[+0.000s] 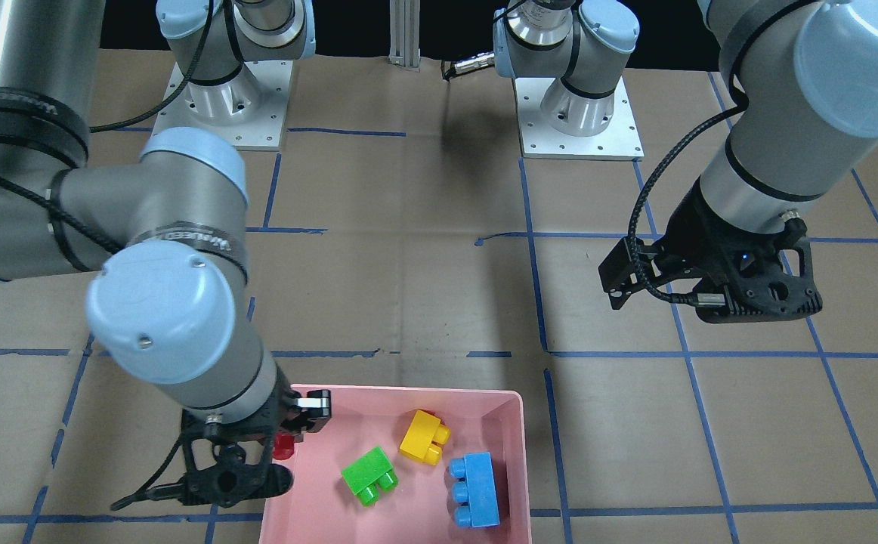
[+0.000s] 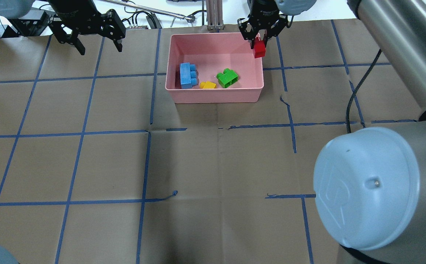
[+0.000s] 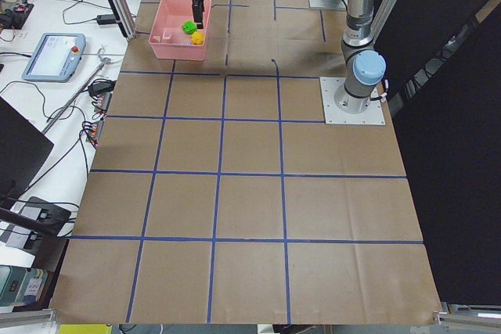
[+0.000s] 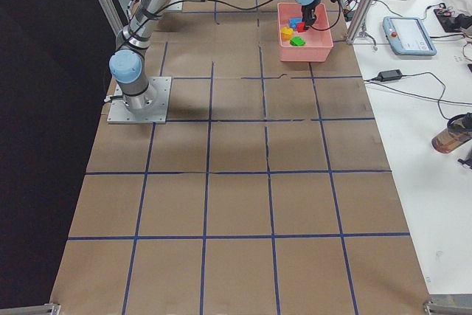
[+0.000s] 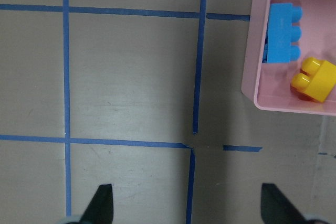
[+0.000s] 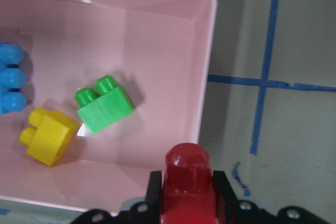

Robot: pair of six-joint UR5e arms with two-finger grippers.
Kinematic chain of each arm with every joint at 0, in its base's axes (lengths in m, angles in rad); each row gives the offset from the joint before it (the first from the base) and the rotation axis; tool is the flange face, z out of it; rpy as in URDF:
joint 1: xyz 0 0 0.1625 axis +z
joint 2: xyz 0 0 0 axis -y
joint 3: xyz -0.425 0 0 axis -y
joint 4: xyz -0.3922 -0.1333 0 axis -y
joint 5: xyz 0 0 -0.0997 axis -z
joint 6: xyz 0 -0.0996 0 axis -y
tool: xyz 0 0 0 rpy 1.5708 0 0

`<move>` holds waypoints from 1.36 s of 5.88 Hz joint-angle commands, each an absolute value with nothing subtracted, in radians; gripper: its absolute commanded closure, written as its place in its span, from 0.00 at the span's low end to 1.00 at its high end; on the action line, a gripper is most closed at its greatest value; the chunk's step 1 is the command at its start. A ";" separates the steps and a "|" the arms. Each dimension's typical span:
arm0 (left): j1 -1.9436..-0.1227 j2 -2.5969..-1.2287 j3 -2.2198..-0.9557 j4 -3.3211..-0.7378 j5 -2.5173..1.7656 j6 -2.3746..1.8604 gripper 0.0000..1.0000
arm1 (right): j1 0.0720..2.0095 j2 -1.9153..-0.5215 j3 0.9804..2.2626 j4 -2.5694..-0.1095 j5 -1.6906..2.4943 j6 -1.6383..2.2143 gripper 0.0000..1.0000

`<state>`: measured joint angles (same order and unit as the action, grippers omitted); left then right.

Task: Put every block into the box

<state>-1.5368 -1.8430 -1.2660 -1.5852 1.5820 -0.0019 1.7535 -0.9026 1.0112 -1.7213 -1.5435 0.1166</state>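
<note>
The pink box (image 2: 213,96) stands at the table's far middle. In it lie the green block (image 2: 227,78), the yellow block (image 2: 208,85) and the light-blue block (image 2: 187,75). My right gripper (image 2: 260,41) is shut on the red block (image 2: 259,48) and holds it above the box's right rim near the far corner. The right wrist view shows the red block (image 6: 188,182) between the fingers, with the green block (image 6: 105,108) and yellow block (image 6: 48,136) below in the box (image 6: 206,77). My left gripper (image 2: 99,44) is open and empty, left of the box.
My right arm's large elbow (image 2: 367,190) fills the near right of the overhead view. An aluminium post (image 2: 215,14) stands just behind the box. Two arm base plates (image 1: 579,121) sit at the robot's side. Blue tape lines grid the brown table (image 2: 213,165).
</note>
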 commanded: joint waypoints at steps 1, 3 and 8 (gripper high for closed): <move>-1.563 -1.803 -1.287 -1.557 1.582 -0.002 0.00 | 1.793 -0.801 1.014 -1.863 -1.546 0.175 0.73; -1.565 -1.795 -1.295 -1.565 1.585 -0.003 0.00 | 1.781 -0.775 1.016 -1.894 -1.555 0.172 0.01; -1.565 -1.733 -1.339 -1.574 1.585 -0.005 0.00 | 1.708 -1.013 1.032 -1.552 -1.562 0.082 0.00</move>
<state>-1.5650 -1.7385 -1.3385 -1.5729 1.5835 -0.0035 1.7309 -0.9420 1.0263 -1.6753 -1.5598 0.1313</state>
